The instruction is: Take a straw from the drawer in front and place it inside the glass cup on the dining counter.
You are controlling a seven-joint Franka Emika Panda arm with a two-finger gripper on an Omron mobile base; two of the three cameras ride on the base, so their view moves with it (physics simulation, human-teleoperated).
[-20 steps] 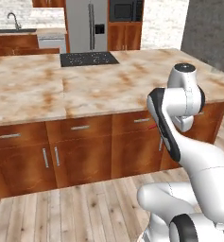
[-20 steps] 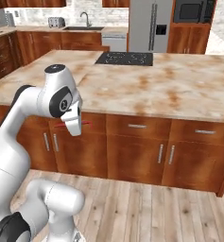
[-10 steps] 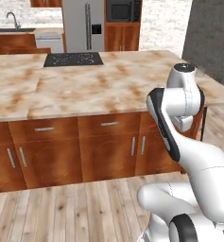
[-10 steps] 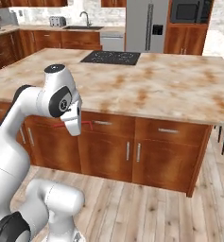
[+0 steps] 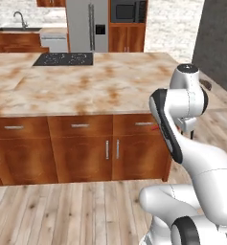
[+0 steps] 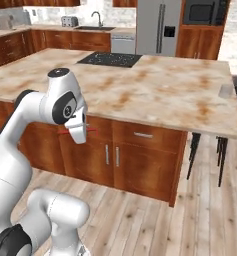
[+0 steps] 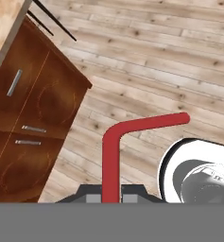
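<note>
A bent red straw (image 7: pixel 114 142) rises from the closed gripper (image 7: pixel 111 197) at six o'clock, elbow turning toward two o'clock, above wooden floor (image 7: pixel 170 56).

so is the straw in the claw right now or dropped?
In the claw. In the hand view the red straw rises from between the shut fingertips of the claw; the right base view shows it sticking out sideways below the hand.

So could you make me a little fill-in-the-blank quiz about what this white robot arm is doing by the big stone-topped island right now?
1. The two-finger gripper is shut on a thin bent straw whose colour is ____.
2. Set into the cream, rust-mottled stone island counter is a black glass ____.
3. The floor under the reddish-brown wooden cabinets is made of pale ____ planks.
4. Near the counter's far right edge stands a clear glass ____.

Missing words: red; cooktop; wooden; cup
</note>
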